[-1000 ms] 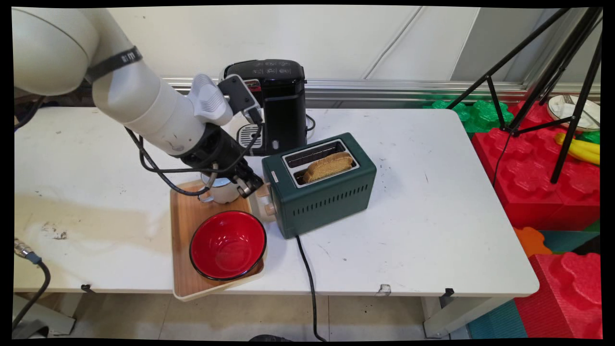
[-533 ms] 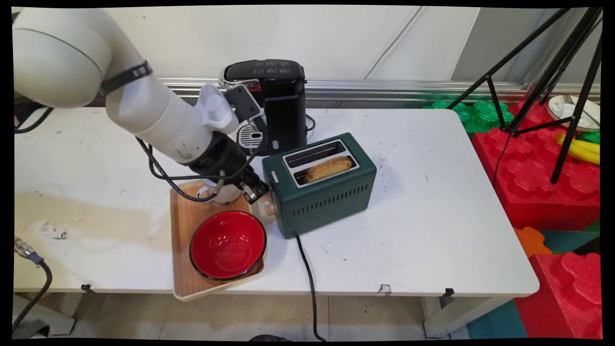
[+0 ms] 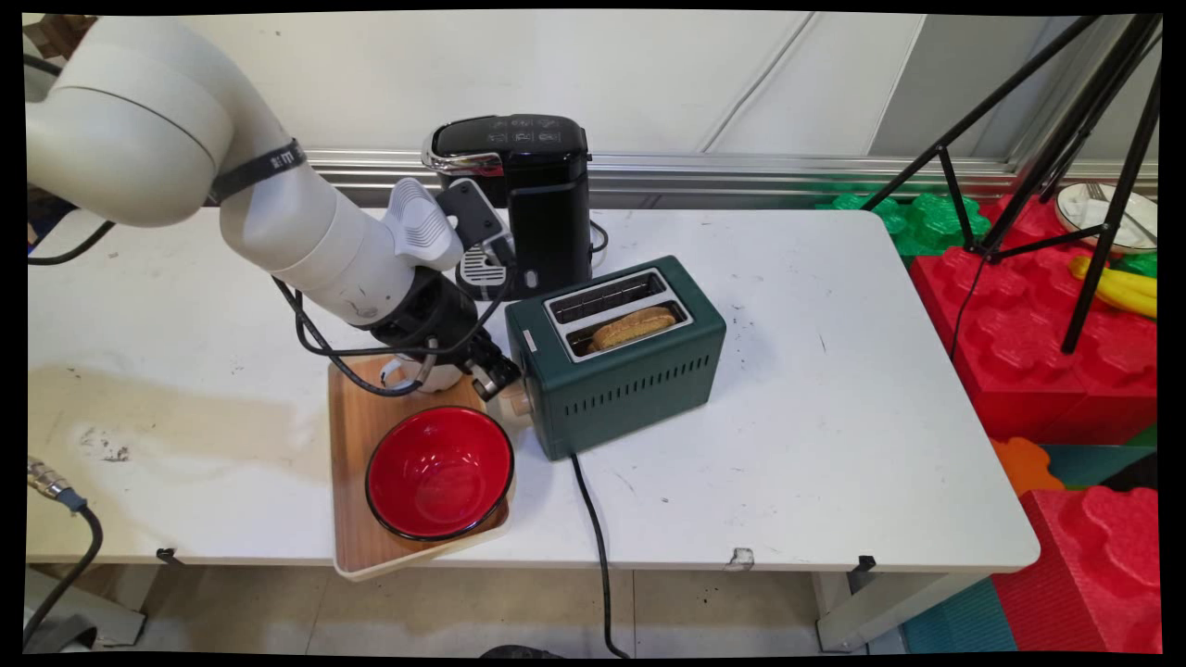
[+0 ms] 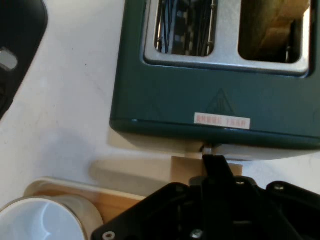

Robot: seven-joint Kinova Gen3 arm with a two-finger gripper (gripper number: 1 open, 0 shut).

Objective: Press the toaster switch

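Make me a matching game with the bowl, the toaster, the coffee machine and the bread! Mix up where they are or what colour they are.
Things:
1. bowl
2. toaster
3. coffee machine
4. bread slice

Descriptions:
A. dark green, with a black cord running off the table's near edge
B. black, standing at the back of the table
C. red inside, resting on the wooden tray
D. brown, sitting down in a slot

Pairs: 1-C, 2-A, 3-B, 4-D

A white table [image 3: 834,445] carries a green toaster [image 3: 621,371], black coffee machine [image 3: 537,199] and wooden tray [image 3: 357,445].
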